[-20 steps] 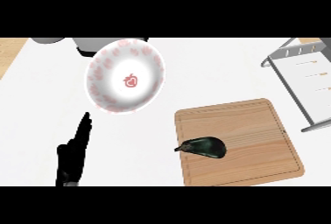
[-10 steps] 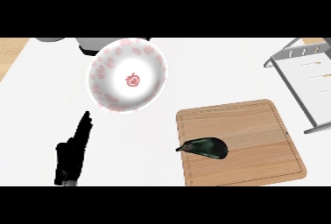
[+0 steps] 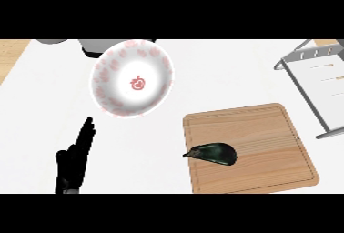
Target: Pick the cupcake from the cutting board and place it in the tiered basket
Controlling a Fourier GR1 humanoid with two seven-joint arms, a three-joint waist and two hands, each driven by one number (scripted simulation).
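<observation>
From your open, straight-fingered black left hand (image 3: 75, 157) resting on the white tabletop (image 3: 228, 73), the dark, rounded object (image 3: 215, 153) where the cupcake should be lies well to the right on the wooden cutting board (image 3: 269, 136), long axis across, the grey wire tiered basket (image 3: 316, 77) beyond, no right hand showing.

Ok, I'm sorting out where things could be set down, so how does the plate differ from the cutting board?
The plate is round; the cutting board is rectangular. The plate is white with a red pattern; the cutting board is plain light wood. The plate holds nothing, while the cutting board carries a dark item. Both lie on the white counter, apart from each other.
</observation>
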